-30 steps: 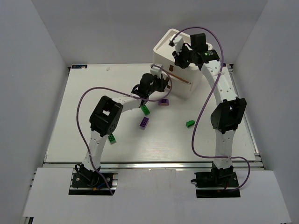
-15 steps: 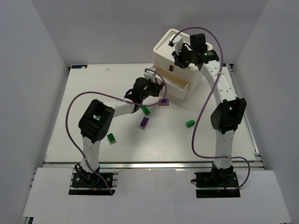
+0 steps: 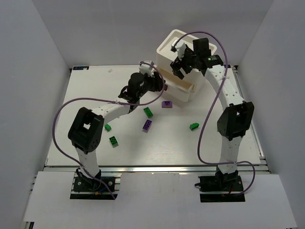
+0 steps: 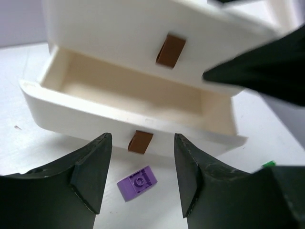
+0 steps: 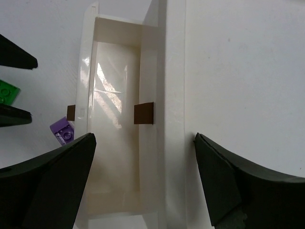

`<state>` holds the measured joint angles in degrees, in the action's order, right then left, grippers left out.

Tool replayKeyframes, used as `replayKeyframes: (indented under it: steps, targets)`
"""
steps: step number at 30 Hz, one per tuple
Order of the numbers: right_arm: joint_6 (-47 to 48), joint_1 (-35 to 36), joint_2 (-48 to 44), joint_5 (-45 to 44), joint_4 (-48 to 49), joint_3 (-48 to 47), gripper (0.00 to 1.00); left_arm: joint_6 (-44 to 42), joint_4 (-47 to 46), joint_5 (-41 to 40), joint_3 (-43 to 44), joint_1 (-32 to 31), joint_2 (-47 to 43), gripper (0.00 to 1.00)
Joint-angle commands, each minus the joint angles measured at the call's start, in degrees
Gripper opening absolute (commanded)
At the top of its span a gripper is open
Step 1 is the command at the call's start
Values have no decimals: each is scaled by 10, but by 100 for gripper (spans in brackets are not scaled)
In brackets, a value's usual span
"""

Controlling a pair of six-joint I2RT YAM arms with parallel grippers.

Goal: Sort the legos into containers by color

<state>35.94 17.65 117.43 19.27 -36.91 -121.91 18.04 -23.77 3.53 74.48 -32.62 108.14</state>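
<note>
Two white containers are stacked at the back. The upper container point(image 3: 187, 50) sits offset on the lower container point(image 3: 178, 89), whose front part lies uncovered and holds nothing point(image 4: 128, 90). My left gripper point(image 3: 160, 82) hangs open just in front of the lower one, touching nothing point(image 4: 143, 164). A purple lego point(image 4: 137, 182) lies on the table below its jaws. My right gripper point(image 3: 177, 66) is open above the stack, straddling the upper container's edge point(image 5: 144, 138). Other legos lie scattered: purple point(image 3: 166, 104), green point(image 3: 148, 112), green point(image 3: 194, 126).
Two more green legos point(image 3: 107, 127) point(image 3: 114, 140) lie near the left arm's elbow. Brown tabs show on both container walls point(image 4: 171, 50) point(image 4: 140, 141). White walls close in the table point(image 3: 86, 95) on the left, right and back.
Both grippers have opened. The left gripper let go of the lower container's brown tab and drew back a little. The left arm's elbow swung left, uncovering a green lego.
</note>
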Motion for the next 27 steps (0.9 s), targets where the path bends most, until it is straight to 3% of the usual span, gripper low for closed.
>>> replayKeyframes:
  steps: [1,8,12,15,16,17,20,22,24,26,27]
  targets:
    - [-25,-3,-51,9,-17,54,89,7,18,-10,-20,3,-89,65]
    - [7,-6,-165,-41,110,215,89,51,133,-113,-89,13,-216,70]
    - [53,-12,-229,-17,141,273,89,107,263,-170,-111,26,-285,68]
    - [104,-25,-285,57,144,337,88,138,344,-167,-115,38,-322,53]
    - [133,-26,-301,89,131,353,88,145,363,-162,-112,45,-335,33]
    - [166,-33,-328,143,117,385,88,153,399,-156,-108,45,-340,27]
    - [206,-34,-357,189,111,433,88,170,441,-130,-107,57,-355,21]
    - [223,-37,-355,210,64,427,86,180,456,-124,-108,62,-362,23]
    - [272,-40,-360,250,13,431,80,187,475,-125,-115,63,-376,40]
    - [398,-42,-374,269,-71,453,71,198,502,-136,-120,69,-388,64]
    - [453,-42,-375,267,-109,475,65,218,512,-143,-129,69,-404,70]
